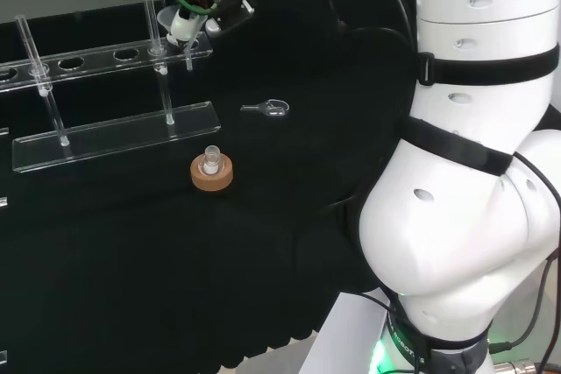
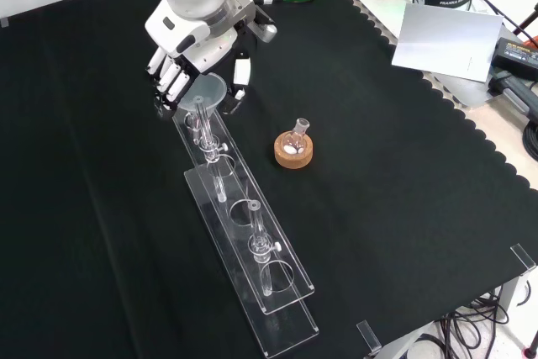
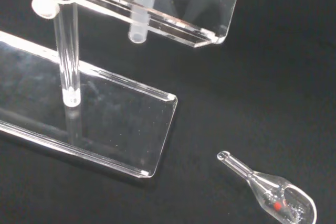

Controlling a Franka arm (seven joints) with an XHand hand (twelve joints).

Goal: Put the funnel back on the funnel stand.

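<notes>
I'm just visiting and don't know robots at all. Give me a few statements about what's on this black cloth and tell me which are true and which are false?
1. The clear funnel sits with its stem through a hole at the end of the clear plastic funnel stand. True.
2. The black and white hand is over the middle of the stand. False: it is at the stand's end, by the funnel.
3. A small round glass flask stands on a cork ring. True.
4. The small glass piece lying on the cloth rests on the stand's base. False: it lies apart, on bare cloth.
</notes>
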